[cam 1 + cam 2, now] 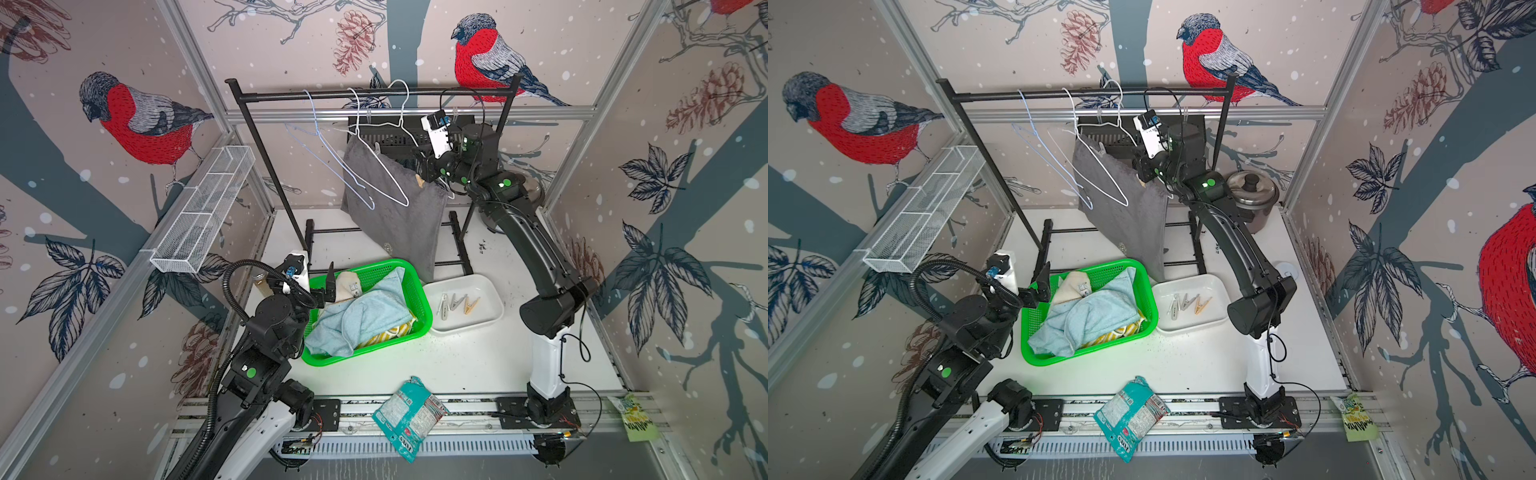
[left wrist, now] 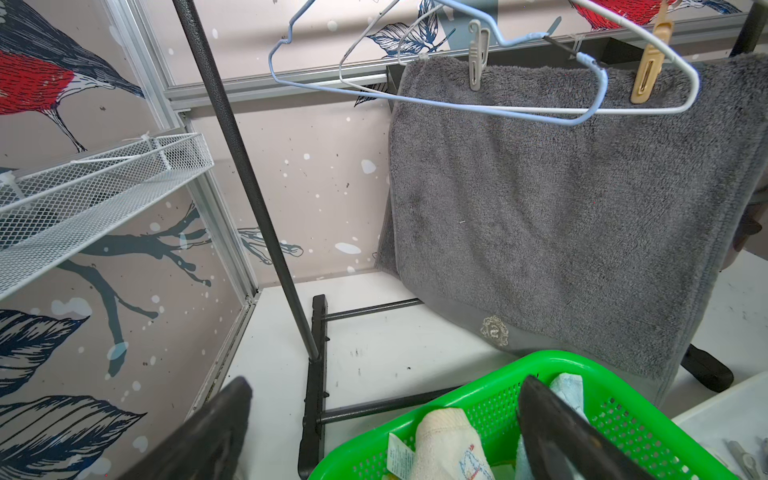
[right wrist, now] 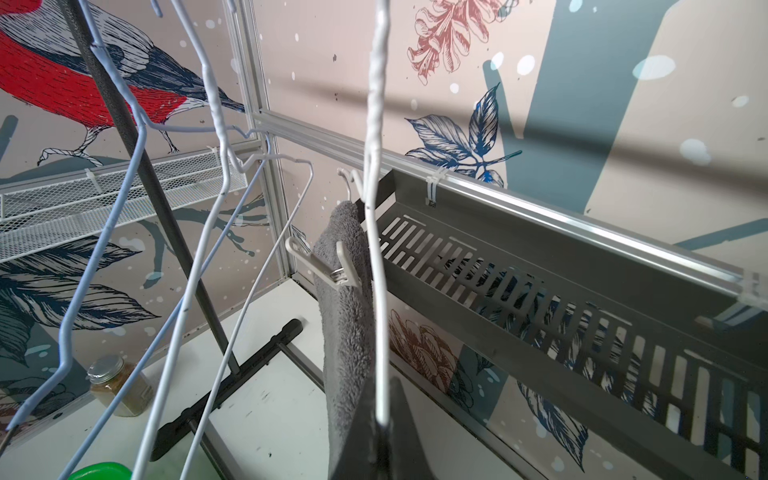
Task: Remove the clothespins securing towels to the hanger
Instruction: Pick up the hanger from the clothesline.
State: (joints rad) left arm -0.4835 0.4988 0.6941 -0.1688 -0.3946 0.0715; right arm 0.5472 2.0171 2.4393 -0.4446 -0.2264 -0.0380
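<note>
right claw [image 1: 424,176]: pressed together on white hanger carrying grey towel, tan clothespin [image 1: 419,181] still on towel [image 1: 395,216] | left claw [image 2: 386,382]: apart, parked over basket [image 1: 361,353] to stay clear | 1 whitish clothespin [image 3: 328,266] also pinned

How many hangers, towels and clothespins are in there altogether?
Wire hangers: 3
Towels: 3, a grey one hanging, a light blue towel and a yellow-striped towel in the green basket
Clothespins: 5, 3 in the white tray, a whitish clothespin and a tan clothespin on the hanging towel
Total: 11
Not counted: a cream cloth in the basket.
</note>
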